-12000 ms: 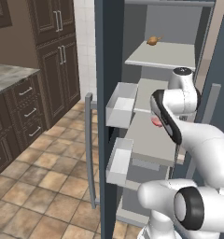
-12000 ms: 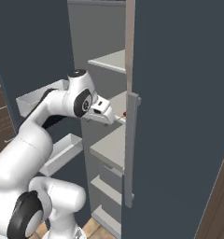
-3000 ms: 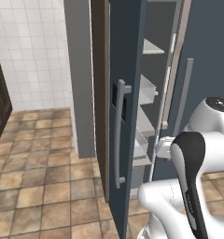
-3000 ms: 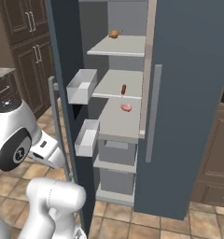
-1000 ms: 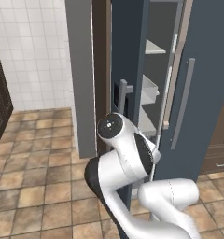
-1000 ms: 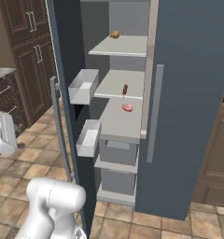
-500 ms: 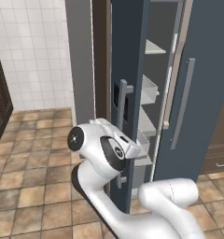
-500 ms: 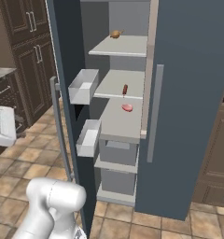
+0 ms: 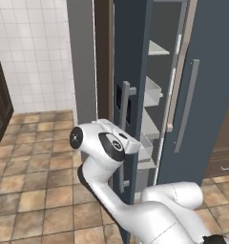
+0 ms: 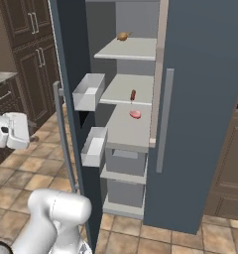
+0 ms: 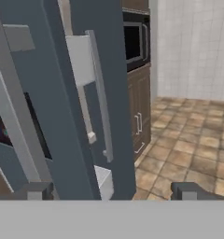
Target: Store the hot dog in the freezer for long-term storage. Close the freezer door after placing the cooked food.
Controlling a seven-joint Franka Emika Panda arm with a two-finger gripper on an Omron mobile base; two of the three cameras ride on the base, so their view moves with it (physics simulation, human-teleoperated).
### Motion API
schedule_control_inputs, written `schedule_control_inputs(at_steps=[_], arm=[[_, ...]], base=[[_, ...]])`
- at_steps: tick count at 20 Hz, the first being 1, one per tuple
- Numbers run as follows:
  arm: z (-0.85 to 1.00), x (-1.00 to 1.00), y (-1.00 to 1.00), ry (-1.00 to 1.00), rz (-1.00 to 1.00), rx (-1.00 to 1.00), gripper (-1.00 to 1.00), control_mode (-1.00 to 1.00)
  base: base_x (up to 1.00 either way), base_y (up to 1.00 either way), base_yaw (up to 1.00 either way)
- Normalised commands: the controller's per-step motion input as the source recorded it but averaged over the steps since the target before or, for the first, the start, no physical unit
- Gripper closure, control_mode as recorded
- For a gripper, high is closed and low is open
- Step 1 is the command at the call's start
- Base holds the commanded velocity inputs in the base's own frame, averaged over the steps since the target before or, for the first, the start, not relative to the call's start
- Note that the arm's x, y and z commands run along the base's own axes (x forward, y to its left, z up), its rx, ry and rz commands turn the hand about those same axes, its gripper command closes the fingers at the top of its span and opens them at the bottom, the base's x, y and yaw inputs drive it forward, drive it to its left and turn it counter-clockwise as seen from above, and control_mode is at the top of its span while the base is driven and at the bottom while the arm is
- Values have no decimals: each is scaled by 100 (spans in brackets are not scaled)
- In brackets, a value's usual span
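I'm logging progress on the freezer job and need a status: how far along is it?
Done: the hot dog lies on a middle shelf of the freezer, above the pink meat. In hand: the gripper, open and empty, is beside the freezer door, near its bar handle. Left: the door stands wide open and has to be pushed shut.

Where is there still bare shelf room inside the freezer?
Top shelf is bare right of the tan food. The shelf with the hot dog is bare to its left. Below, room lies in front of the pink meat.
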Motion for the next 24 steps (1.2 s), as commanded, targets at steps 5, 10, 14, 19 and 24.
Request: schedule_control_inputs(at_steps=[5, 10, 14, 19, 24], arm=[[-15, 28, -2, 1, -8, -11, -100, -100], [-15, 13, -5, 3, -11, -11, -100, -100], [-10, 9, -6, 3, -9, -6, -100, -100], [-5, 12, -20, 7, -11, -7, -100, -100], [0, 8, -16, 2, -4, -1, -100, -100]], base=[[0, 0, 0], [0, 0, 0], [0, 0, 0], [0, 0, 0], [0, 0, 0]])
